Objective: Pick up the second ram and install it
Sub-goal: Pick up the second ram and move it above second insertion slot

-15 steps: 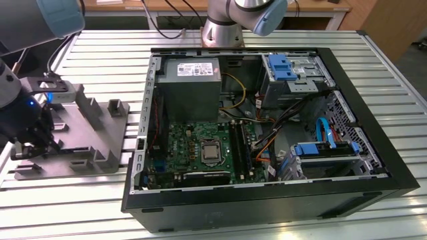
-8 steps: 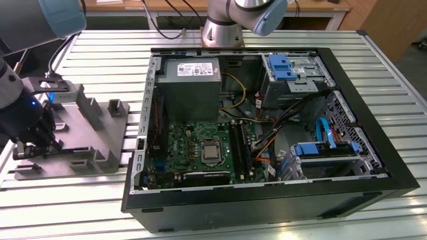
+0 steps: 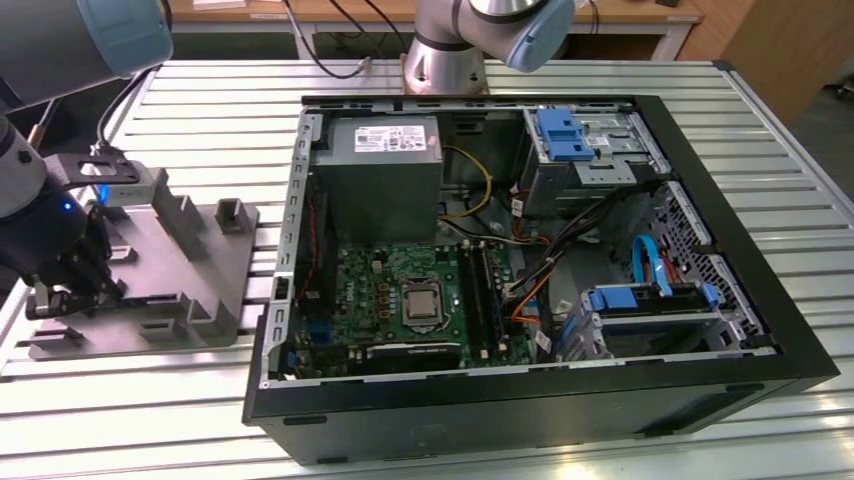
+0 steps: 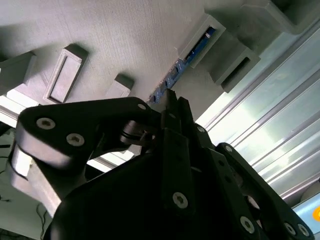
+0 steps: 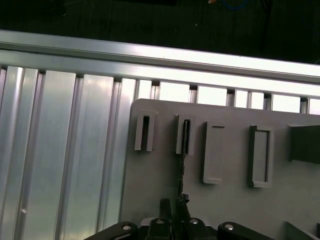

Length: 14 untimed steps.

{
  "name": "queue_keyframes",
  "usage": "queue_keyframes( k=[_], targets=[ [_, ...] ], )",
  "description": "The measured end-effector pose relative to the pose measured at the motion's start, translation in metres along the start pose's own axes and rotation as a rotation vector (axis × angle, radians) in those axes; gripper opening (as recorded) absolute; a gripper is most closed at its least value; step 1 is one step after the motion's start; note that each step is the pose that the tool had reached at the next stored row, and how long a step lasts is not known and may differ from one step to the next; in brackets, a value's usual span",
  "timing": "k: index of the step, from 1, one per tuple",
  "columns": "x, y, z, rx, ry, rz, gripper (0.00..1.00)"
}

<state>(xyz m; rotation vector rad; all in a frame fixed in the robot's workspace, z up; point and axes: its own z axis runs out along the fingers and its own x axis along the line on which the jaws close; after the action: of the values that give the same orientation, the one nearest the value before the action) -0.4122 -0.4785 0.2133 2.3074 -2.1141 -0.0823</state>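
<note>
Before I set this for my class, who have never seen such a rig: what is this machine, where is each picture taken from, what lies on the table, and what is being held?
The machine is one robot arm ending in a gripper, a two-fingered clamp. The exterior view comes from a camera off the arm that takes in the whole scene. Both wrist views come from cameras riding on the arm, looking past the gripper. On the ribbed metal table lie an open computer case and, to the exterior view's left, a grey holder tray. The gripper is down at that tray and appears shut on the second ram, a slim blue memory stick standing on edge in one of the tray's slots.
</note>
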Motion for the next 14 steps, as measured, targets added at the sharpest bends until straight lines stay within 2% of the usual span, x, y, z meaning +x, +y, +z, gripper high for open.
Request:
queue_keyframes(
  k=[1,3,4,6,7,9,14],
  targets=[
    [0.0,0.0,0.0,0.0,-0.0004,0.0,0.23],
    [0.0,0.0,0.0,0.0001,-0.0013,0.0,0.23],
    [0.0,0.0,0.0,0.0001,-0.0017,0.0,0.3],
    [0.0,0.0,0.0001,0.0002,-0.0019,0.0,0.3],
    [0.0001,0.0001,0.0007,0.0006,-0.0046,0.0,0.3],
    [0.0,0.0009,0.0023,0.0016,-0.0203,-0.001,0.3],
    [0.0001,0.0031,0.0093,0.0018,-0.0211,-0.001,0.3]
  ],
)
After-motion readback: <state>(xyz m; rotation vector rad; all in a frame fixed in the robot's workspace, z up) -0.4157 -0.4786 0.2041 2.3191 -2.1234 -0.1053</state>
